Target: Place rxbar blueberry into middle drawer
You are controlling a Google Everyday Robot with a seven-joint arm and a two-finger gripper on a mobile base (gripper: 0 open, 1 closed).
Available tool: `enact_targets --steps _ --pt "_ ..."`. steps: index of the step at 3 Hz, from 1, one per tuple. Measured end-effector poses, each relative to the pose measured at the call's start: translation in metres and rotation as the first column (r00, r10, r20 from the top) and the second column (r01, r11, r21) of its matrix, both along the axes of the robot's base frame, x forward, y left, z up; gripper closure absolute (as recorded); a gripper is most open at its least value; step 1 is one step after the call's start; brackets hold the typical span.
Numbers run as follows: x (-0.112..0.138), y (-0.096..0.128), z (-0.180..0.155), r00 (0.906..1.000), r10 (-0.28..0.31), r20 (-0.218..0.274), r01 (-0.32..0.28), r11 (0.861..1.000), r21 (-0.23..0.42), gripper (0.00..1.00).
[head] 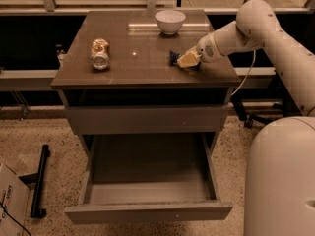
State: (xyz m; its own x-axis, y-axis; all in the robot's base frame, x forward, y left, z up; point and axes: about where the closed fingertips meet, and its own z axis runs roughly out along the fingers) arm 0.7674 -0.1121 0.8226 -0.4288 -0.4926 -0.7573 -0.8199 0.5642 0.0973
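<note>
The rxbar blueberry (173,58) is a dark navy bar lying on the cabinet top, right of centre. Only its left end shows, because the rest is hidden under my gripper (187,60). The gripper comes in from the right on the white arm (231,36), sits low over the bar, and touches or nearly touches it. The middle drawer (147,212) is pulled out wide below, with its deep box empty.
A white bowl (170,21) stands at the back of the cabinet top (138,65). A gold and silver can (100,54) lies on its side at the left. A closed flat drawer front (147,119) is above the open drawer. My white base (280,181) fills the lower right.
</note>
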Motion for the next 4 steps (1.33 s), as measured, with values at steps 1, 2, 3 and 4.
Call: enact_targets --steps 1,2,3,4 --pt "0.0000 0.0000 0.0007 1.0000 0.000 0.000 0.000 1.000 0.000 1.00" --pt "0.0000 0.0000 0.0007 1.0000 0.000 0.000 0.000 1.000 0.000 1.00" --pt "0.0000 0.0001 0.0007 1.0000 0.000 0.000 0.000 1.000 0.000 0.82" --pt "0.0000 0.0001 0.0007 1.0000 0.000 0.000 0.000 1.000 0.000 0.51"
